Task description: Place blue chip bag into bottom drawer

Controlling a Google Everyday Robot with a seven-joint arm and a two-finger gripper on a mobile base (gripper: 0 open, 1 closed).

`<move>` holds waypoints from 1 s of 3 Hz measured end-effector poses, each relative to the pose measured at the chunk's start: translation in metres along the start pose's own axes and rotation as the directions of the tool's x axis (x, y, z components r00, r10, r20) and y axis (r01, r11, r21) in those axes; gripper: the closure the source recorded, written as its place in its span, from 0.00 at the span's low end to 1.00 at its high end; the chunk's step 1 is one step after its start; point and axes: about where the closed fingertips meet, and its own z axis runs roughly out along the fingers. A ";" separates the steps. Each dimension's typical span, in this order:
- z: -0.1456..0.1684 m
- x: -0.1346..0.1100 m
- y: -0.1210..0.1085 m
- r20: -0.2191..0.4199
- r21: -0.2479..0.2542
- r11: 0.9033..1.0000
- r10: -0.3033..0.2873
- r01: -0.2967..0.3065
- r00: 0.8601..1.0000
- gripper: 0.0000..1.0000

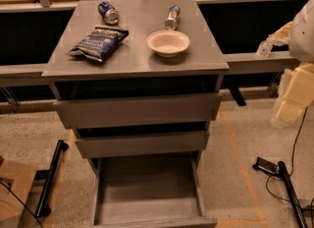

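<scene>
The blue chip bag (99, 42) lies flat on the left part of the grey cabinet top (135, 57), dark navy with white lettering. The bottom drawer (147, 187) is pulled out toward me and shows a bare flat grey floor. My gripper (265, 48) is at the right edge of the view, off the right side of the cabinet at about top height. It is well apart from the bag and holds nothing that I can see. The pale arm (299, 82) runs down the right edge behind it.
A small blue can (108, 12) lies at the back left of the top, a slim silver-and-blue can (172, 17) at the back right, and a white bowl (168, 42) right of the bag. The two upper drawers (137, 110) are slightly open. Cables and a black bar (284, 173) lie on the floor.
</scene>
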 end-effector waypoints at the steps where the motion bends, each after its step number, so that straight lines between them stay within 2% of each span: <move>1: 0.000 0.000 0.000 0.000 0.001 1.000 0.000 0.000 1.000 0.00; 2: 0.005 -0.018 -0.010 0.057 0.013 1.000 -0.015 0.014 0.998 0.00; 3: 0.019 -0.054 -0.024 0.191 0.010 1.000 -0.019 0.018 0.981 0.00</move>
